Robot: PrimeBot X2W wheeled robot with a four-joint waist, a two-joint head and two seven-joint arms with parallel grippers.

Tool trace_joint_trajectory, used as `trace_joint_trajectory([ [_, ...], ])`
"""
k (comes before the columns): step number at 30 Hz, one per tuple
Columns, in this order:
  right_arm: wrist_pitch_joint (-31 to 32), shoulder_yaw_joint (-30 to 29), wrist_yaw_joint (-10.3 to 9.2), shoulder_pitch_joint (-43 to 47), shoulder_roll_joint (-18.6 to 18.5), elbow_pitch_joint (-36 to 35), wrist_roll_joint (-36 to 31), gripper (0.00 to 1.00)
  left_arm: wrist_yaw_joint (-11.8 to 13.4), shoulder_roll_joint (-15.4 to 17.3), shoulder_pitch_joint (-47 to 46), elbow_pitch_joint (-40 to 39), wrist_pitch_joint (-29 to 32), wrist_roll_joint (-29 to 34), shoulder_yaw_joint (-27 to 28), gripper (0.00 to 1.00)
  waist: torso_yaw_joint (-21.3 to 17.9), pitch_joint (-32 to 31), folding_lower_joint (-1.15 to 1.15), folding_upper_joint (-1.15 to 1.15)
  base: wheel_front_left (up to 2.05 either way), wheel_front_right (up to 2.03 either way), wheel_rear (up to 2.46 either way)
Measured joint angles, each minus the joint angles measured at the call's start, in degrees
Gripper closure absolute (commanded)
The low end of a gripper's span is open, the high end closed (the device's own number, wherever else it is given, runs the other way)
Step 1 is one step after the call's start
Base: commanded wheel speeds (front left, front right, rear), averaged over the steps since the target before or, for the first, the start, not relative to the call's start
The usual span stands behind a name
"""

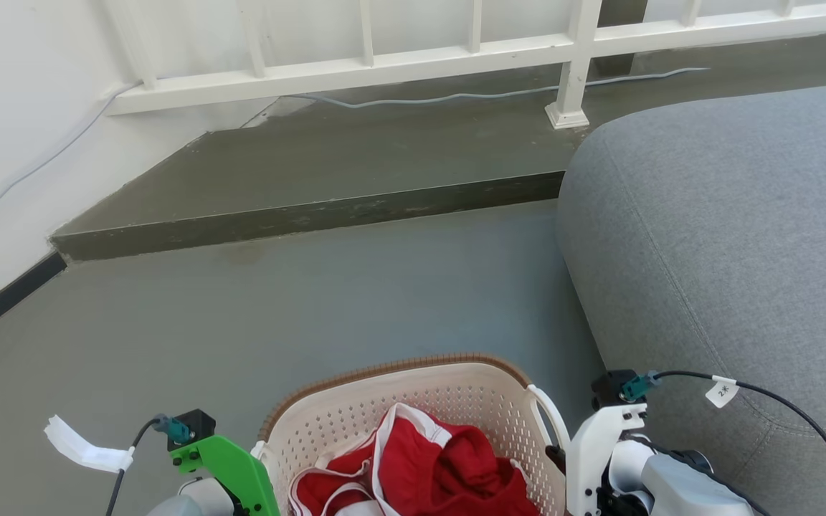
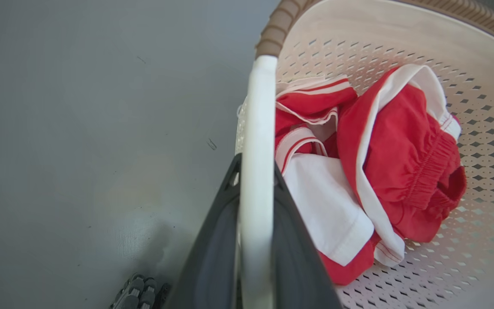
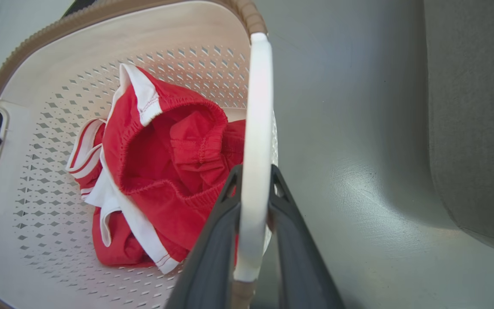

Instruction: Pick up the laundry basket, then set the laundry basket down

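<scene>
The laundry basket (image 1: 449,390), cream and perforated with a brown woven-look rim, sits at the bottom middle of the head view with red and white clothes (image 1: 420,466) inside. In the left wrist view my left gripper (image 2: 255,165) is shut on one white side handle (image 2: 257,107). On the opposite side, my right gripper (image 3: 254,174) is shut on the other white handle (image 3: 257,94). The head view shows the left arm's green mount (image 1: 230,466) and the right arm's white mount (image 1: 603,444) flanking the basket. Whether the basket's bottom touches the floor is hidden.
A large grey cushioned seat (image 1: 728,236) stands close on the right. Ahead, a raised dark step (image 1: 312,208) crosses the grey floor (image 1: 277,308), with a white railing (image 1: 571,50) and a cable (image 1: 456,95) on it. A white wall (image 1: 19,129) is at the left.
</scene>
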Motion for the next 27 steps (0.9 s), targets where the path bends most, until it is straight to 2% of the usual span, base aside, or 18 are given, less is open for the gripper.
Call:
trace_joint_trajectory([
  [27, 0.34, 1.11, -0.01, 0.99, 0.02, 0.77, 1.76, 1.00, 0.09, 0.00, 0.16, 0.11, 0.19, -0.16, -1.25, 1.00, -0.44, -0.12, 0.00, 0.00, 0.00, 0.00, 0.00],
])
